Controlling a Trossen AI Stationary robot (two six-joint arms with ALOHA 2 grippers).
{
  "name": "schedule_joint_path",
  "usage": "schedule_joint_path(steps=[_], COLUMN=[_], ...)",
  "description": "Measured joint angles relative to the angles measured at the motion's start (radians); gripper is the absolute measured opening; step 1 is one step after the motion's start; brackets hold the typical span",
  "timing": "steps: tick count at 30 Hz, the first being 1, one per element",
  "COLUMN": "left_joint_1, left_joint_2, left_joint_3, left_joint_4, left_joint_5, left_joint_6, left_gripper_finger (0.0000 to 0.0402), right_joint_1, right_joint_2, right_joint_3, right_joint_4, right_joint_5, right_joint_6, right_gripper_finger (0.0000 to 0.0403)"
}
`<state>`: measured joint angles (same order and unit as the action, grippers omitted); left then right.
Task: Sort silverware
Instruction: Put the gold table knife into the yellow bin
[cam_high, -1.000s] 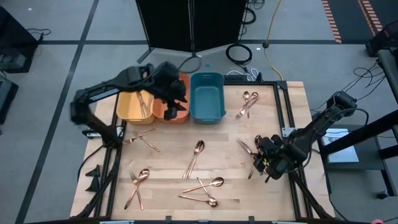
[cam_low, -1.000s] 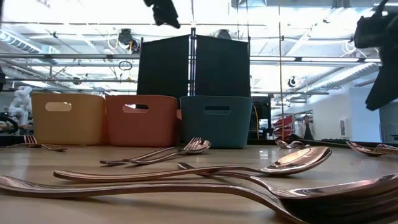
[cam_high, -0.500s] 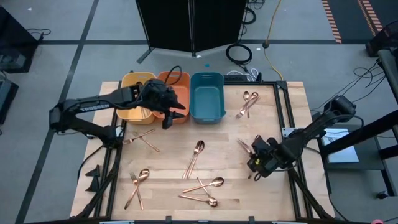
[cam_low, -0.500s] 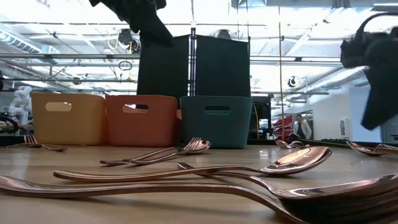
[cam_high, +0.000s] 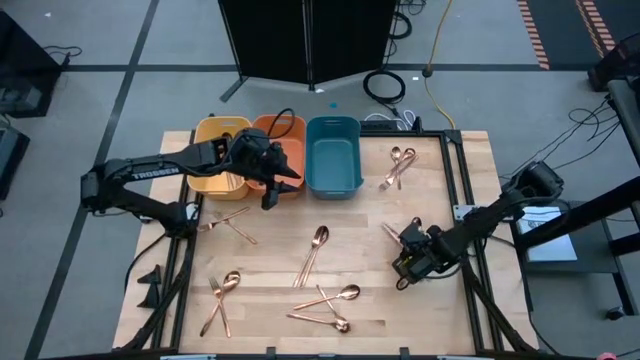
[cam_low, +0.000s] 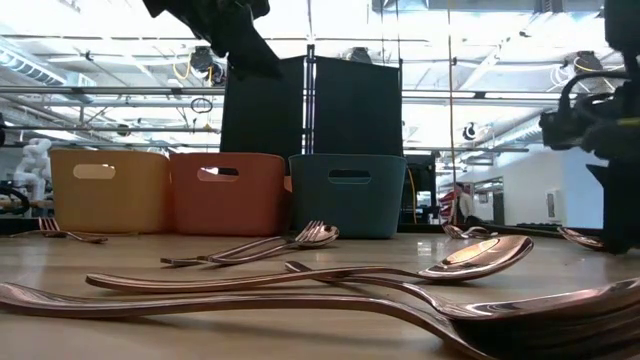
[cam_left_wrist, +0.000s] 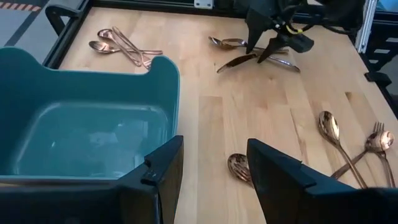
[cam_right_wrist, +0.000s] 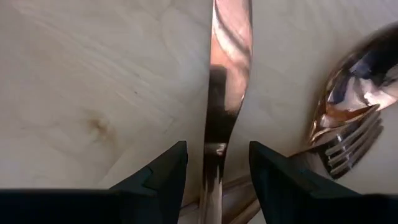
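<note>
Copper silverware lies in groups on the wooden table: a pile at the right (cam_high: 392, 238), spoons at the far right (cam_high: 400, 165), a spoon in the centre (cam_high: 315, 245), and more near the front (cam_high: 330, 305). My right gripper (cam_high: 405, 268) is low over the right pile, open, with its fingers on either side of a knife (cam_right_wrist: 222, 93) that lies flat on the table beside a fork (cam_right_wrist: 351, 146). My left gripper (cam_high: 272, 190) is open and empty above the near edge of the orange bin (cam_high: 285, 150), next to the teal bin (cam_left_wrist: 74, 124).
The yellow bin (cam_high: 215, 165), the orange bin and the teal bin (cam_high: 333, 155) stand in a row at the far left; the yellow bin holds some silverware. More pieces lie at the left (cam_high: 230, 225) and the near left (cam_high: 222, 295). Bare wood lies between the groups.
My left gripper has come down from over the orange bin toward the table's near edge, then kept still. My right gripper has gone down onto the right pile.
</note>
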<state>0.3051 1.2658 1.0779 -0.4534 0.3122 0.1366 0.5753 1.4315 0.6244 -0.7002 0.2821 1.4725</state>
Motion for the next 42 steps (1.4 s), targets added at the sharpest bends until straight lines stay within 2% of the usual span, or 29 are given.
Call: schedule_joint_path(steps=[5,8,11,14,16,23,26,30,32,35,39,42], left_joint_1=[-0.004,-0.009,-0.013,-0.014,-0.014,-0.016,-0.027,-0.063,-0.089,-0.127,-0.198,-0.26], left_joint_2=[0.0,0.0,0.0,0.0,0.0,0.0,0.0,0.0,0.007,0.049,0.15,0.241], left_joint_3=[0.0,0.0,0.0,0.0,0.0,0.0,-0.015,-0.149,-0.243,-0.375,-0.446,-0.413], left_joint_4=[0.006,0.023,0.039,0.045,0.046,0.043,0.079,0.316,0.528,0.906,1.384,1.51], left_joint_5=[0.029,0.031,0.032,0.032,0.032,0.04,0.107,0.211,0.212,0.211,0.103,0.03], left_joint_6=[-0.001,-0.013,-0.024,-0.025,-0.025,-0.025,-0.019,-0.059,-0.11,-0.197,-0.297,-0.312], left_gripper_finger=[0.0173,0.0173,0.0173,0.0173,0.0173,0.0173,0.0173,0.0173,0.0173,0.0173,0.0173,0.0173], right_joint_1=[-0.006,-0.011,-0.014,-0.014,-0.013,-0.021,-0.025,-0.025,-0.025,-0.037,-0.085,-0.126], right_joint_2=[0.036,0.029,0.013,-0.007,-0.024,-0.136,-0.204,-0.298,-0.344,-0.398,-0.397,-0.346], right_joint_3=[0.003,0.002,0.0,-0.001,-0.001,0.046,0.091,0.169,0.197,0.204,0.204,0.204], right_joint_4=[0.041,0.053,0.066,0.068,0.068,0.062,0.062,0.08,0.16,0.392,0.736,0.948], right_joint_5=[-0.012,-0.019,-0.028,-0.031,-0.004,0.098,0.162,0.296,0.376,0.448,0.453,0.443], right_joint_6=[-0.06,-0.071,-0.071,-0.072,-0.083,-0.157,-0.235,-0.389,-0.515,-0.756,-1.028,-1.161], right_gripper_finger=[0.0161,0.0141,0.0101,0.0044,0.0018,0.0019,0.0017,0.0017,0.0017,0.0018,0.0021,0.0022])
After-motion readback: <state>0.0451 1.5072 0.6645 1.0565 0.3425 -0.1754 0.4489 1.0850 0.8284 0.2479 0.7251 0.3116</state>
